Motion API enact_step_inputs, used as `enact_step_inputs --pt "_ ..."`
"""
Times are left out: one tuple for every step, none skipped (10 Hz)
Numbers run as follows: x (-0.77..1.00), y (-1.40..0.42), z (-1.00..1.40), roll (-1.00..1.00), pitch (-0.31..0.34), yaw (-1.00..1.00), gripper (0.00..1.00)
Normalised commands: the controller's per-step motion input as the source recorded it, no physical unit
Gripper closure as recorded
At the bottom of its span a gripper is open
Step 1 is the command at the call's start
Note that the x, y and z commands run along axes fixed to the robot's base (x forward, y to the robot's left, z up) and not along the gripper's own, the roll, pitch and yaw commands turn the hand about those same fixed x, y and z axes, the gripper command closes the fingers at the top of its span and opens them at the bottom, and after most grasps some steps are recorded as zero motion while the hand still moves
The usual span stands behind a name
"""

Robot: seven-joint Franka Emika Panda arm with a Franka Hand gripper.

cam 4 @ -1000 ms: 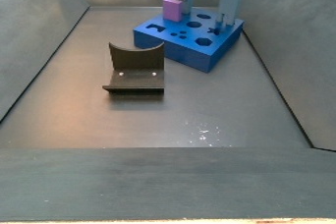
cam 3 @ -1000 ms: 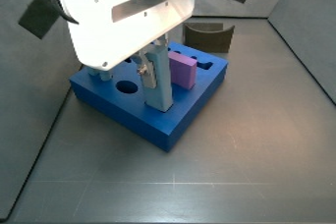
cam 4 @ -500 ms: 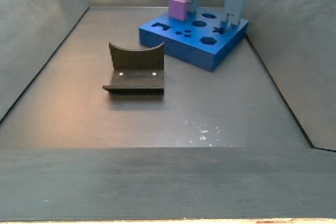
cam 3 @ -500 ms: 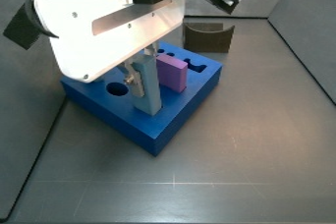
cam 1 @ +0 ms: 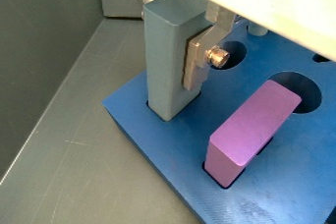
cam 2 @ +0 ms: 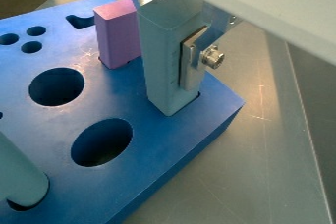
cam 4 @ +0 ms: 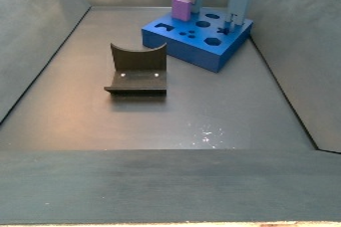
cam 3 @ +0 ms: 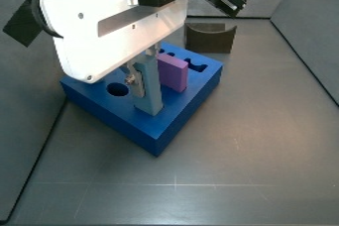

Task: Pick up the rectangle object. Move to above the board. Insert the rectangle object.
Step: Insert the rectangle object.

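Observation:
The rectangle object (cam 1: 164, 71) (cam 2: 160, 71), a pale grey-blue bar, stands upright with its lower end in a hole at a corner of the blue board (cam 1: 164, 159) (cam 2: 164, 140). My gripper (cam 1: 171, 56) (cam 2: 168, 56) is shut on the bar, and one of its silver fingers (cam 1: 197, 63) (cam 2: 194, 59) lies flat against the bar's side. In a side view the bar (cam 3: 149, 96) shows below the arm's white body (cam 3: 113, 32), with a silver finger visible against the bar. In a side view the board (cam 4: 200, 52) shows at the far end, and there I can make out the bar.
A pink block (cam 1: 250, 130) (cam 2: 118, 31) (cam 3: 172, 71) (cam 4: 180, 9) stands in the board beside the held bar. A sky-blue bar (cam 2: 16, 184) (cam 4: 237, 0) stands at the board's opposite side. The fixture (cam 3: 209, 37) (cam 4: 136, 70) stands on the floor near the board. Grey walls ring the floor.
Since a second ago the board, the arm and the bar have shifted slightly sideways together. Over the last half second nothing has visibly moved.

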Motion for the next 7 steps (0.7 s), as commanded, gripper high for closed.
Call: enact_step_inputs --pt "-0.13 -0.07 -0.99 0.0 -0.306 -0.05 1.0" --pt "-0.33 -0.06 -1.0 0.0 -0.134 -0.18 1.0" --pt "-0.38 -0.03 -1.0 0.0 -0.069 -0.19 1.0" --pt "-0.37 0.0 -1.0 0.0 -0.091 -0.15 1.0" --pt "-0.39 0.0 -1.0 0.0 -0.071 -0.15 1.0" --pt "-0.4 0.0 -1.0 0.0 -0.054 -0.15 1.0" --pt "-0.4 0.0 -1.0 0.0 -0.046 -0.14 1.0"
